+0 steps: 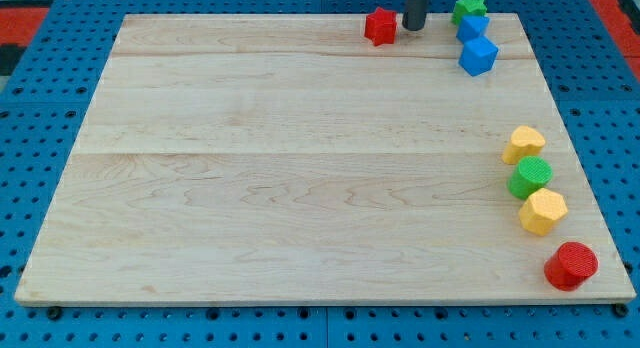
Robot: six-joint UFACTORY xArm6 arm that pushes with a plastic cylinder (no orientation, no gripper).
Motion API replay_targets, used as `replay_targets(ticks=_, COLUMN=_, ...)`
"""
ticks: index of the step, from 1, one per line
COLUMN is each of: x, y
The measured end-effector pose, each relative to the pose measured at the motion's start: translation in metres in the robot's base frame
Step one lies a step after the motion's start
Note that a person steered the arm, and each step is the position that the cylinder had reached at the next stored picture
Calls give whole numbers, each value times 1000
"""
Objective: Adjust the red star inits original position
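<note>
The red star point(380, 27) sits at the view's top edge of the wooden surface point(300, 168), a little right of centre. Just beside it on the view's right stands my tip point(413, 28), the lower end of the dark rod; whether it touches the star cannot be told, though a thin gap seems to show. This tool is a plain rod with nothing to spread or pinch, so it holds nothing. Further to the view's right, near the top corner, a green star point(469, 6) lies at the edge, with one blue block point(473, 28) just below it and a second blue cube point(479, 56) below that, the three close together in a short column. Well apart, down the view's right edge, runs another column: a yellow block point(524, 144), a green cylinder point(530, 176), a yellow hexagonal block point(543, 211) and a red cylinder point(571, 265) nearest the bottom corner. Around the surface lies a blue perforated mat point(40, 88).
</note>
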State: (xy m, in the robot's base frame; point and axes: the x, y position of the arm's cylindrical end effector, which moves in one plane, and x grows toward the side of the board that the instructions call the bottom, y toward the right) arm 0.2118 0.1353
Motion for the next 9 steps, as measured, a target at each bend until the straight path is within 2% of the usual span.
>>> replay_targets(ticks=3, x=0, y=-18)
replay_targets(ticks=5, x=25, y=-13)
replay_targets(ticks=6, x=3, y=11)
replay_targets(ticks=7, x=-11, y=2)
replay_targets(ticks=9, x=4, y=-47)
